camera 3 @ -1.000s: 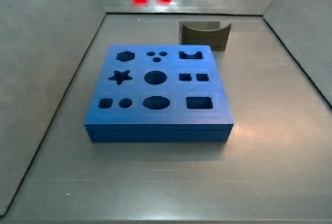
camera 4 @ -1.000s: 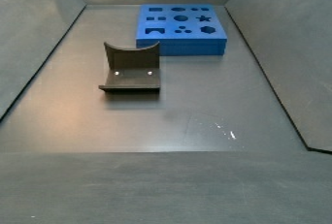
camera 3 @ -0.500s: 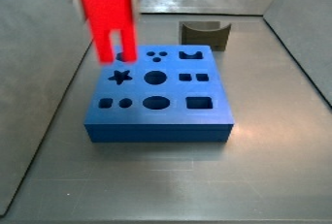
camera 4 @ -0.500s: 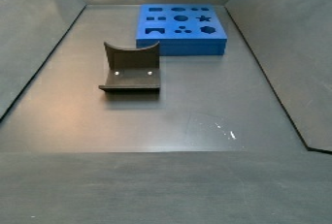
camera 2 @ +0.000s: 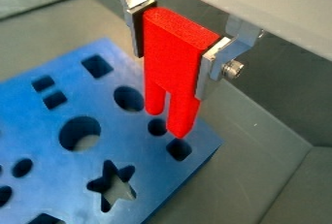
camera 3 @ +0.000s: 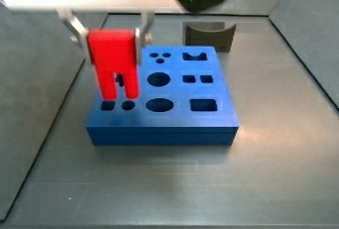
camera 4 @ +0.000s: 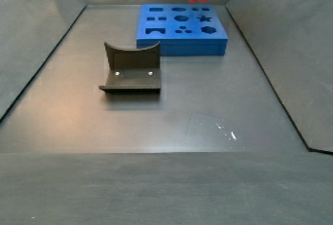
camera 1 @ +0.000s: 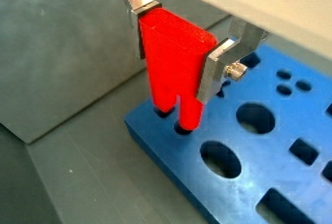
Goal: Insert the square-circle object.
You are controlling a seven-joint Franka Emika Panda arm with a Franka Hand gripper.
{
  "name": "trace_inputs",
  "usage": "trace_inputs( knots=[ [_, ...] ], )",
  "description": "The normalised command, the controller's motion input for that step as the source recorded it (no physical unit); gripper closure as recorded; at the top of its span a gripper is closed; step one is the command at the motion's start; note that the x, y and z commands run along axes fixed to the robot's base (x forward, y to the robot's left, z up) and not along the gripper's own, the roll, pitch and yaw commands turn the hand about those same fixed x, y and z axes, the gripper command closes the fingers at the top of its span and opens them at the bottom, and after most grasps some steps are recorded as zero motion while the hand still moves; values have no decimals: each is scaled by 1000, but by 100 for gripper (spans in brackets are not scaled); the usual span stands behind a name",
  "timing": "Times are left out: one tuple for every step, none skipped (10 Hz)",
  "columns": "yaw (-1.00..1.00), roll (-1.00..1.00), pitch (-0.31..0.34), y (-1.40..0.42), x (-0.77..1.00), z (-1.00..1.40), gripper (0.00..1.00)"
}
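Red block [camera 1: 172, 55] is hanging prongs-down, tips just above its holes at the corner of the blue board [camera 2: 52, 131]. Gripper [camera 2: 178, 42] is clamping its boxy top, directly above the board. Judging insertion not yet started; full push-down remaining.

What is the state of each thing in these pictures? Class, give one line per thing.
gripper: shut on the square-circle object, above the board's corner.
square-circle object: held upright, prongs down, tips above the board's holes; they have not entered yet.
blue board: flat on the floor, other cut-outs unfilled.
fixture: standing on the floor, apart from the board, holding nothing.
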Motion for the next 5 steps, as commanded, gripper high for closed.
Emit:
trace_inputs(
  knots=[
    [-11,-117,0,20,-14,-643,100],
    [-80,-60,14,34,-29,-489,100],
    [-86,-64,3,0,-123,-271,100],
    [-114,-76,0,0,-223,-209,100],
    [-197,-30,20,0,-269,-154,100]
  ],
)
